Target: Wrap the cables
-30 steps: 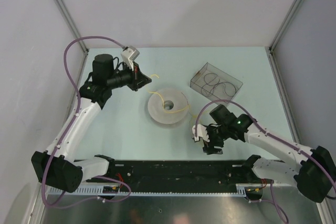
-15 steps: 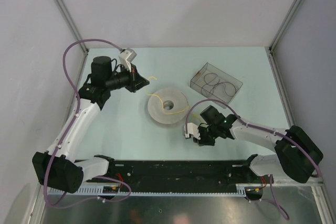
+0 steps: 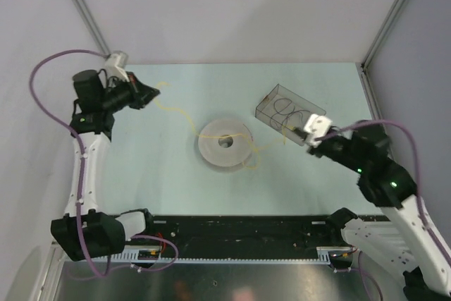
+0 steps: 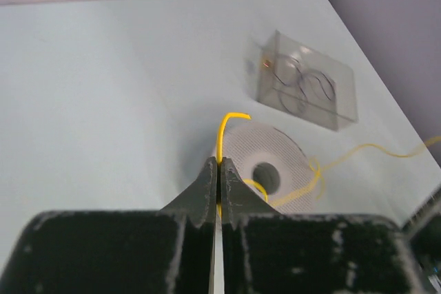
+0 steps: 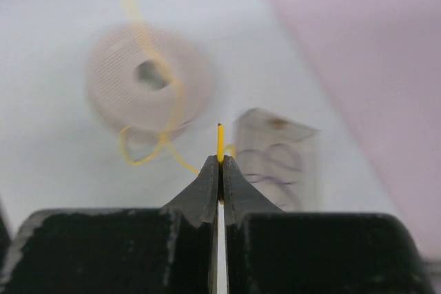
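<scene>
At the tips of the left pincer (image 4: 218, 163), clenched tight on one end of the yellow cable (image 4: 222, 129): jaws pressed flat together, a short yellow stub arching up and over just beyond them. Held toward the far left corner of the surface (image 3: 162, 174), pointing right. From there outward, a thin yellow line slanting across the pale green toward the middle, then over the top of the round white spool (image 3: 211, 151). Flat on the surface, that spool, with a hole at its centre. Just off its near right edge, a small loose loop of the same cable lying on the surface. From the loop, on up and to the right

At the tips of the right pincer (image 5: 220, 160), likewise clenched shut on the cable's other end: a short straight yellow stub upright above the closed jaws. To the right of the spool and well apart from it, just beside the near corner of the clear box (image 3: 290, 111). Inside the box, at the far right of the surface, thin dark loops (image 4: 303, 87) lying curled; what kind of wire, impossible to tell
</scene>
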Robot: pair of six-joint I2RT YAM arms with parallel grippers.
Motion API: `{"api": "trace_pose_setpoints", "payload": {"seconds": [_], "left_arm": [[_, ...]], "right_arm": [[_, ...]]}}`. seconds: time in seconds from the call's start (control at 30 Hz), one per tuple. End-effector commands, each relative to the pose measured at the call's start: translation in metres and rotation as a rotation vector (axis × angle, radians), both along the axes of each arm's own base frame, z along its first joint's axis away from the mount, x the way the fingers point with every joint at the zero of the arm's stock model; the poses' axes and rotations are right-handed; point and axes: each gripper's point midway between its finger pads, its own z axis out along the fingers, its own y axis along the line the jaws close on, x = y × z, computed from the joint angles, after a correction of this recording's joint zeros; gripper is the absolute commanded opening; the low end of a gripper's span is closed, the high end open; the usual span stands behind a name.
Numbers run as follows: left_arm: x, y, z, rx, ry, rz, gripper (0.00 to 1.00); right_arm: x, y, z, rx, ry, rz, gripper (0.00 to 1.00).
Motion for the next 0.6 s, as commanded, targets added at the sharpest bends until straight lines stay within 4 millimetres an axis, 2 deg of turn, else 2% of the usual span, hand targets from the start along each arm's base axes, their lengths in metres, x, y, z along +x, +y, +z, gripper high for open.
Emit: {"api": "trace_pose_setpoints", "payload": {"seconds": [0.0,0.07,0.17,0.33,0.43,0.57], "left_arm": [[0.002,0.040,0.045,0.016,-0.102,0.128,0.00],[0.008,0.064,0.044,0.076,-0.104,0.225,0.00],[0.014,0.103,0.032,0.236,-0.095,0.381,0.00],[0.012,0.175,-0.012,0.525,0.011,0.606,0.00],[0.002,0.210,-0.047,0.638,0.112,0.651,0.00],[-0.010,0.246,-0.086,0.714,0.222,0.647,0.00]], "right_arm": [[0.016,-0.055,0.076,0.118,-0.168,-0.302,0.00],[0.026,-0.084,0.107,0.124,-0.300,-0.441,0.00],[0.039,-0.127,0.138,0.071,-0.464,-0.654,0.00],[0.055,-0.178,0.179,-0.008,-0.657,-0.896,0.00],[0.068,-0.203,0.189,-0.043,-0.707,-0.980,0.00],[0.094,-0.243,0.180,-0.091,-0.684,-1.053,0.00]]}}
